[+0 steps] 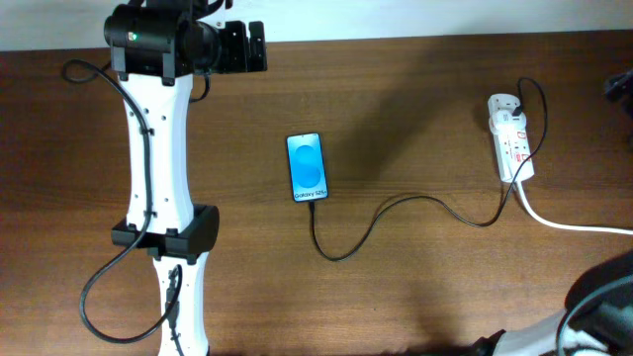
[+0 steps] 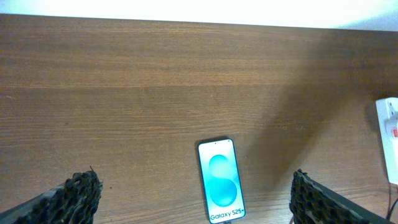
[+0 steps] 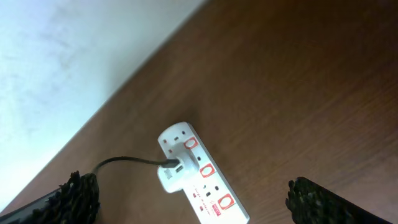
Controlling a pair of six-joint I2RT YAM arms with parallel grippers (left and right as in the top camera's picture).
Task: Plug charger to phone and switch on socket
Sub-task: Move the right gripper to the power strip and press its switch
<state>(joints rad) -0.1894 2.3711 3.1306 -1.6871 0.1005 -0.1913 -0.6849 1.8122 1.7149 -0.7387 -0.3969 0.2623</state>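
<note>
The phone (image 1: 306, 166) lies flat mid-table with its blue screen up, and it also shows in the left wrist view (image 2: 221, 180). The charger cable (image 1: 396, 203) runs from the phone's bottom edge in a loop to the right, up to a white adapter (image 3: 174, 173) plugged into the socket (image 1: 511, 138). The socket also shows in the right wrist view (image 3: 208, 186), with red-framed switches. My left gripper (image 2: 194, 193) is open and empty, high up, beyond the phone to the left. My right gripper (image 3: 196, 194) is open and empty, above the table, to the right of the socket.
The socket's thick white lead (image 1: 569, 223) trails off to the right edge. My left arm (image 1: 163, 188) stretches along the table's left side. Part of my right arm (image 1: 593, 297) is at the bottom right. A pale wall (image 3: 62, 56) borders the table's far edge.
</note>
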